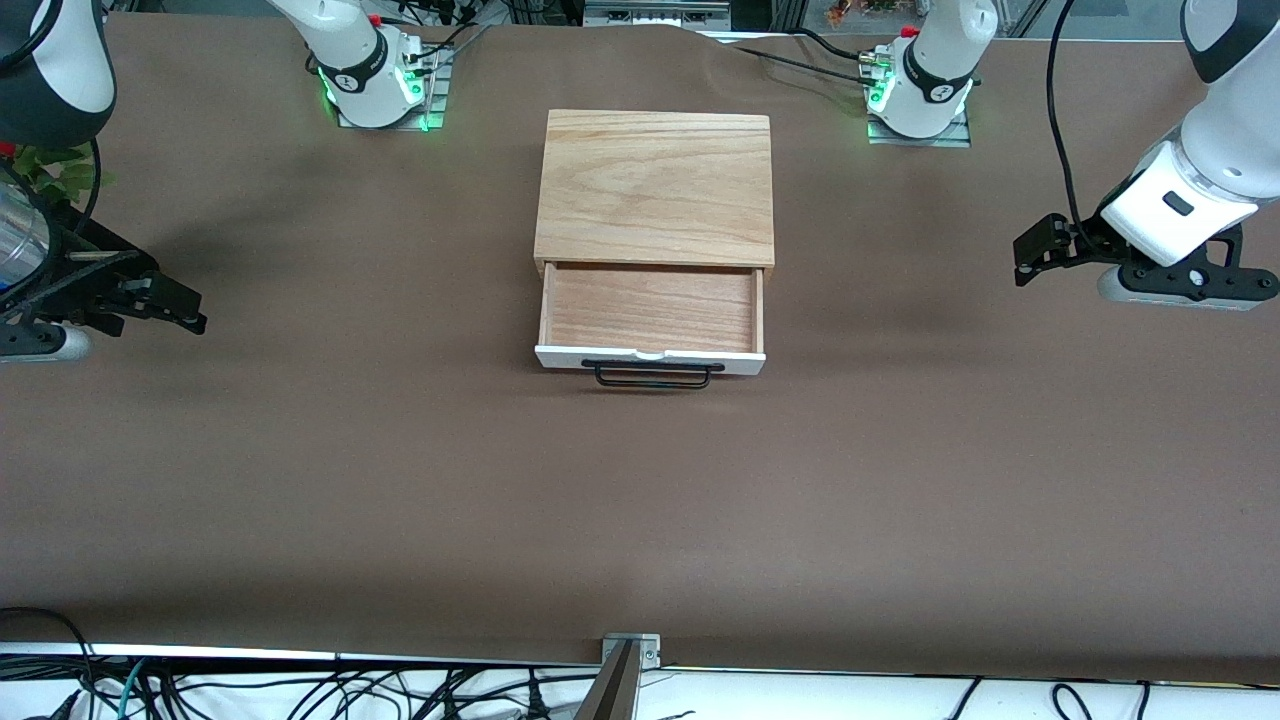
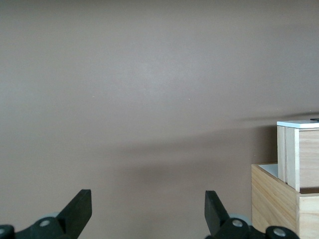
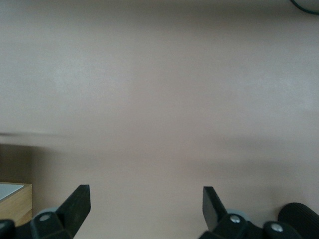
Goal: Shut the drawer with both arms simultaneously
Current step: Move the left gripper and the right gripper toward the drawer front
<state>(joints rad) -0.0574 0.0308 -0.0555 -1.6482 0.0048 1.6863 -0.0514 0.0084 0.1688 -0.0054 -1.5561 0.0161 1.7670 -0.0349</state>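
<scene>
Brown cloth covers the table [image 1: 300, 480]; at its centre the drawer [image 1: 651, 318] stands pulled out of its wooden box [image 1: 656, 185], handle [image 1: 653, 375] pointing to 6 o'clock. The approach has not begun: the left end effector [image 1: 1040, 250] at 3 o'clock and the right end effector [image 1: 165, 305] at 9 hover over bare table, both spread wide and empty. Next, I judge, both must swing in to the white front panel [image 1: 650, 358] and push evenly toward 12.

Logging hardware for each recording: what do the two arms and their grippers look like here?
Both arms are glossy white with dark grey joint bands; their bases glow green and carry small red parts. The left arm trails a black cable. The left gripper and right gripper are black with angular black fingers.
</scene>
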